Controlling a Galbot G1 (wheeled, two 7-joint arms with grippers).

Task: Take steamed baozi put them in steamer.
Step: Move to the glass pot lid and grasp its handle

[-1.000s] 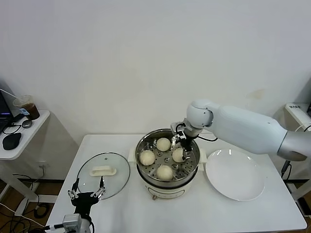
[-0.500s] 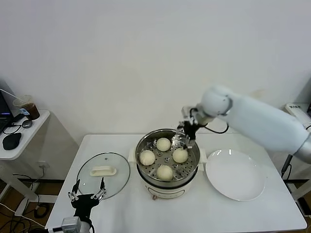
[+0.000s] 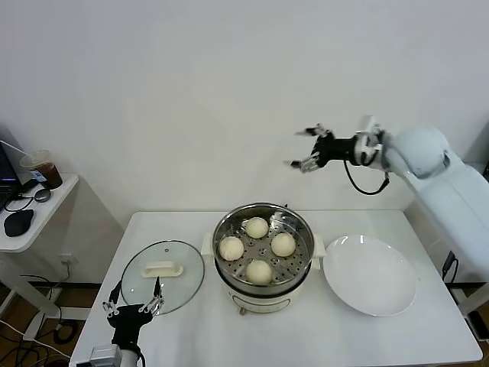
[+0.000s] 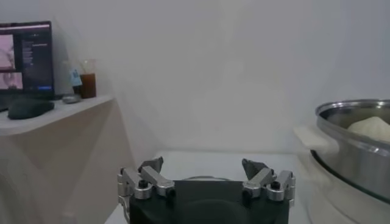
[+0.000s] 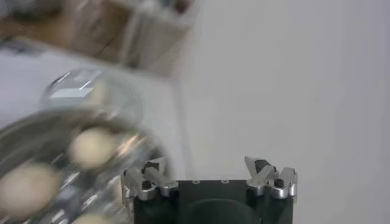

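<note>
Several cream-white baozi (image 3: 258,227) lie in the shiny steel steamer (image 3: 225,226) on its white pot base at the table's middle. One baozi (image 4: 370,127) shows over the steamer rim (image 4: 347,131) in the left wrist view. The baozi (image 5: 91,147) appear blurred in the right wrist view. My right gripper (image 3: 307,149) is open and empty, raised high above and behind the steamer; its own view shows it (image 5: 208,168) spread. My left gripper (image 3: 131,308) is open and empty at the table's front left edge, also spread in its own view (image 4: 204,170).
A glass lid (image 3: 163,276) with a white handle lies left of the steamer. A flat white plate (image 3: 370,274) sits on the right. A side shelf (image 3: 30,214) at far left holds a cup of dark drink (image 3: 47,169) and a mouse.
My right gripper has risen out of the steamer and swung up and to the right, empty. The fourth baozi stays in the steamer. The left gripper has barely shifted.
</note>
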